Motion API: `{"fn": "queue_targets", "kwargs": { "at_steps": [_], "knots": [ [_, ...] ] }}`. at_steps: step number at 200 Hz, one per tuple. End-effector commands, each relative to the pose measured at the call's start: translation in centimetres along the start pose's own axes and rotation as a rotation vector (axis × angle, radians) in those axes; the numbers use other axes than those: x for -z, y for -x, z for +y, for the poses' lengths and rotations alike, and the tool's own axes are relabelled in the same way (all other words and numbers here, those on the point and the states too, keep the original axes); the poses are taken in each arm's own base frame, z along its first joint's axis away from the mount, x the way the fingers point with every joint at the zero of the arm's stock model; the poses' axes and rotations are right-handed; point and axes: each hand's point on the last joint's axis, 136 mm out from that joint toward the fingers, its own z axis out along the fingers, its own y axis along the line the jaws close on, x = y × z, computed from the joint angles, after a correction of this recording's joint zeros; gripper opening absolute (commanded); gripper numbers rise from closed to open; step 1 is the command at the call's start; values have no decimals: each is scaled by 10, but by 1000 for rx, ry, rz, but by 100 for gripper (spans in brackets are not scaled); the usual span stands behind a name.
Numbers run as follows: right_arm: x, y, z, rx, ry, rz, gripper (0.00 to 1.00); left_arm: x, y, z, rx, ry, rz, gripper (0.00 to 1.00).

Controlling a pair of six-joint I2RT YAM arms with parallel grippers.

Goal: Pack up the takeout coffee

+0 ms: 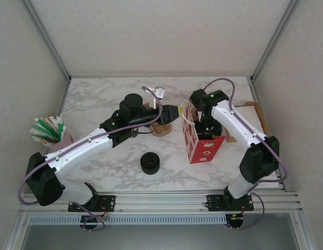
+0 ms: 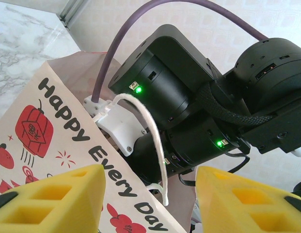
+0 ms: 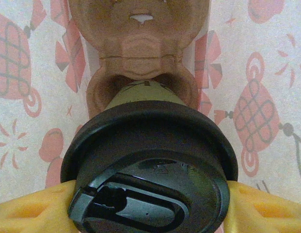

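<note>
Takeout coffee (image 3: 149, 138) in right end effector (image 3: 150, 209)

White marble table (image 1: 99, 99) with grey veins; cream bag (image 2: 39, 141) with red lantern prints and black lettering; olive-brown takeout coffee (image 3: 145, 92) with black lid (image 3: 150, 155); brown carrier (image 3: 140, 43); black lid stack (image 1: 150, 163).

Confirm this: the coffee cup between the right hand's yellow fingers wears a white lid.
Wrong colour: the lid on the coffee cup is black, as the right wrist view shows. The cup does sit between the yellow fingers of the right hand.
</note>
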Motion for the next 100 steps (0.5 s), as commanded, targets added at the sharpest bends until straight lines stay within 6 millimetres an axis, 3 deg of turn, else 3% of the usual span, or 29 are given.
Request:
{"fn": "queue_targets", "kwargs": {
  "at_steps": [1,61,100],
  "knots": [
    [-5,-3,-1,-1,3,22,67,7,4,-12,-29,-26,-25,52],
    [-8,0,-1,-2,5,11,67,6,4,-12,-28,-25,-24,53],
    [-21,2,0,-8,18,19,67,6,4,-11,-26,-23,-24,53]
  ]
}}
